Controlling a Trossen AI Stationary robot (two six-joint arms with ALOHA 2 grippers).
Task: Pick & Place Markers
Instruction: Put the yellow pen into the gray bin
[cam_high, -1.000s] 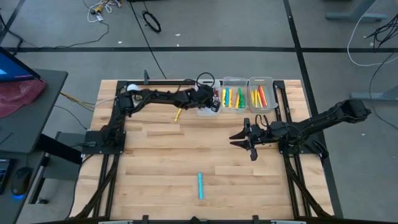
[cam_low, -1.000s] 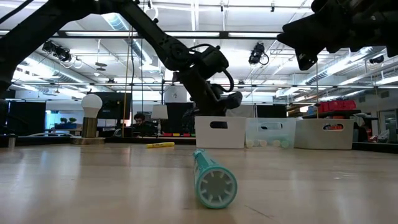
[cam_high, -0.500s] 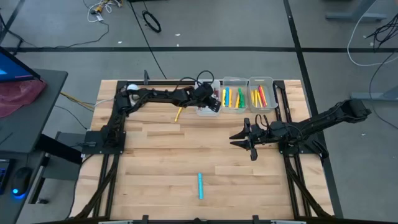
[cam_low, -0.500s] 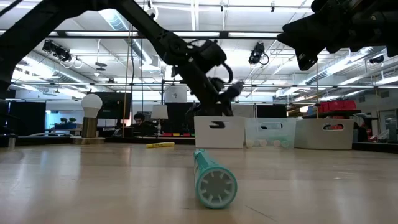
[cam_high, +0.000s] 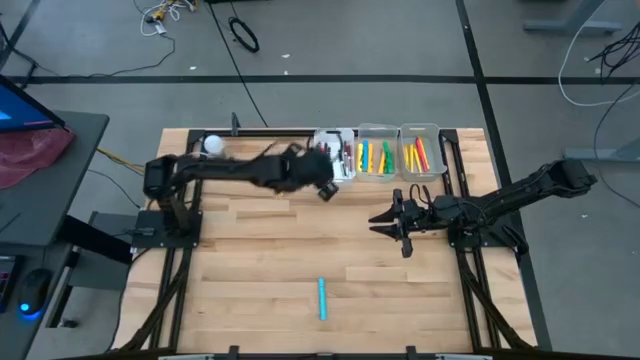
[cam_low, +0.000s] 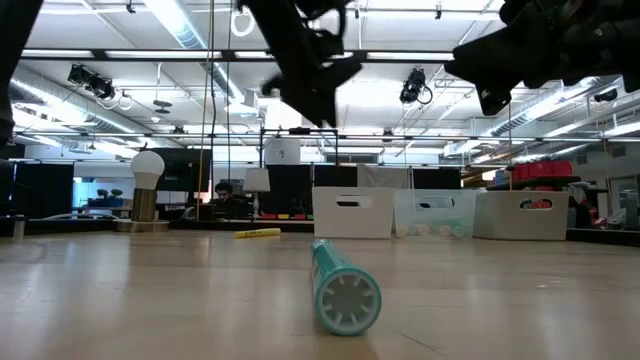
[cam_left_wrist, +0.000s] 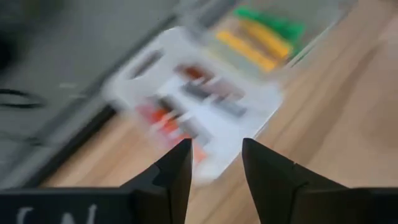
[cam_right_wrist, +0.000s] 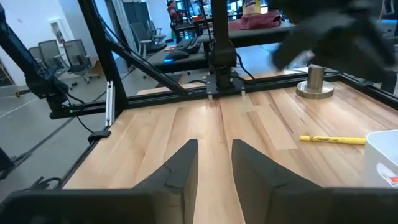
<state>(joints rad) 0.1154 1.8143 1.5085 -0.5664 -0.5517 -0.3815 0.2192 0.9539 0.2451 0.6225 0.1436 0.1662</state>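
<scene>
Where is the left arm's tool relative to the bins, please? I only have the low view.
Observer: The left tool hangs just in front of the white bin, on the side nearer the middle of the table.
Operator: Thank you. Could you tell me what the clear bin next to it holds?
Observer: That middle bin holds yellow and green markers, lying side by side.
</scene>
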